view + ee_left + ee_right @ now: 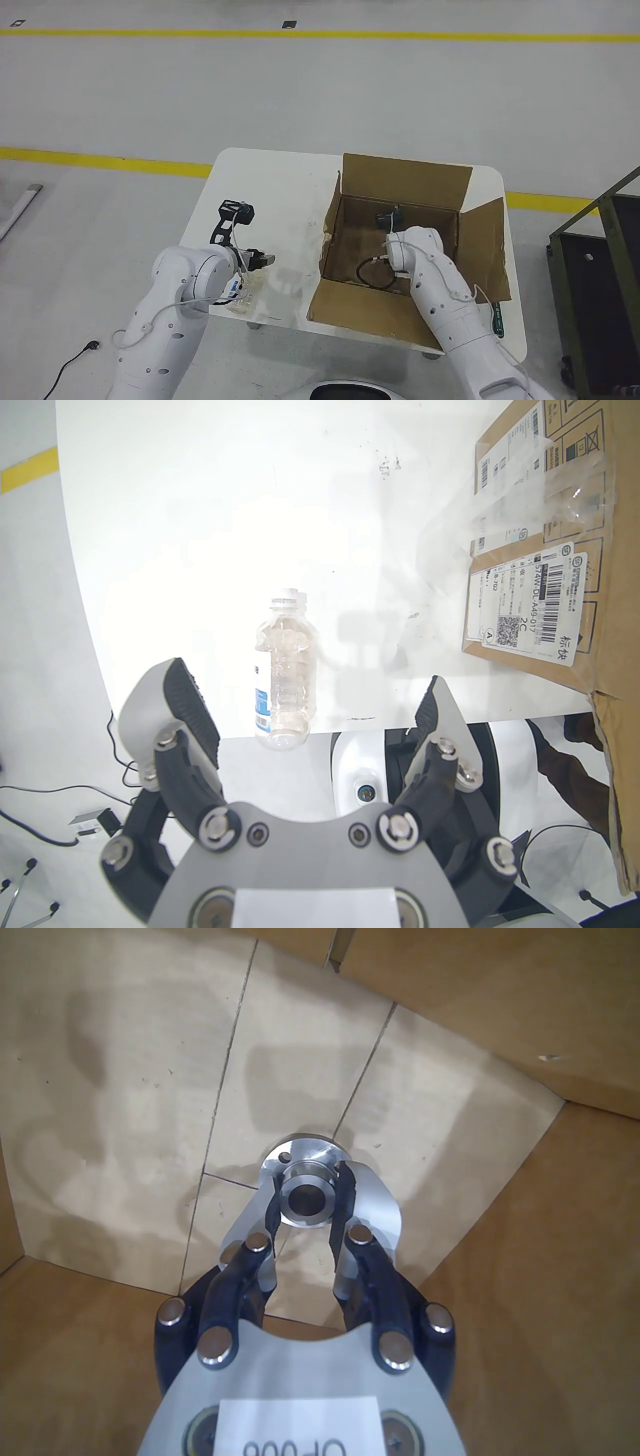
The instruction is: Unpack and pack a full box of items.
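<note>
— How does the left tool (305,679) stand?
— Spread wide, nothing in it. The clear plastic bottle (285,670) is on the white worktop (210,525) just ahead of it, untouched.
— And the right tool (308,1185)?
— Inside the cardboard box (125,1078), clenched on a flanged metal bushing (305,1200), with the box floor beyond its tips.

Top cam looks down on table (270,190) & box (405,180); L wrist close over table edge, R wrist inside box.
</note>
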You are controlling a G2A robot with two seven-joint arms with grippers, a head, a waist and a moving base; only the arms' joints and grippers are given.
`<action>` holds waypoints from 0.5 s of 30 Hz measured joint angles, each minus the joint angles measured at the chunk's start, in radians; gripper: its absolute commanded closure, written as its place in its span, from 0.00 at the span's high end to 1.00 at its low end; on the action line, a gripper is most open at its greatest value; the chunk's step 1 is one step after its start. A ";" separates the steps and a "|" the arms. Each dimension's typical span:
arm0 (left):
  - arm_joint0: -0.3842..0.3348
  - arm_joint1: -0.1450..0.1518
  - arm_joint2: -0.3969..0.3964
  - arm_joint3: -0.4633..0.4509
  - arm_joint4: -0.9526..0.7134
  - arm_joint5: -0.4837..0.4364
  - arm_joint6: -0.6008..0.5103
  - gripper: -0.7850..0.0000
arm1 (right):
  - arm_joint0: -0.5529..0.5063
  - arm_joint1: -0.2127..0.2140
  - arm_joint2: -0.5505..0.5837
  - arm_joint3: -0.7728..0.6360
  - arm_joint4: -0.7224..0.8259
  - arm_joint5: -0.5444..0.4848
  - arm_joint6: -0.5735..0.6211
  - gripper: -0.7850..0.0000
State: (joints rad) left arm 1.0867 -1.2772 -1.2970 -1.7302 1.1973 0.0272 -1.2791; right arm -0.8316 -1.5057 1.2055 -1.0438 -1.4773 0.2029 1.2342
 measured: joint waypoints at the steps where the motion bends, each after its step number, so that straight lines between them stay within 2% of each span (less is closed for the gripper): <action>1: 0.000 0.000 0.000 0.000 0.000 0.000 0.000 1.00 | 0.002 0.000 0.000 0.003 0.001 0.001 -0.001 0.00; 9: 0.000 0.000 0.000 0.000 0.000 0.000 0.000 1.00 | -0.023 0.004 0.015 -0.077 0.010 -0.024 0.005 0.00; 15: 0.000 0.000 0.000 0.000 0.000 0.000 0.000 1.00 | -0.115 0.022 0.056 -0.307 -0.008 -0.077 0.050 0.00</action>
State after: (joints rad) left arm 1.0867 -1.2772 -1.2970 -1.7302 1.1973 0.0272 -1.2791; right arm -0.9470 -1.4837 1.2615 -1.3511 -1.4855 0.1259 1.2844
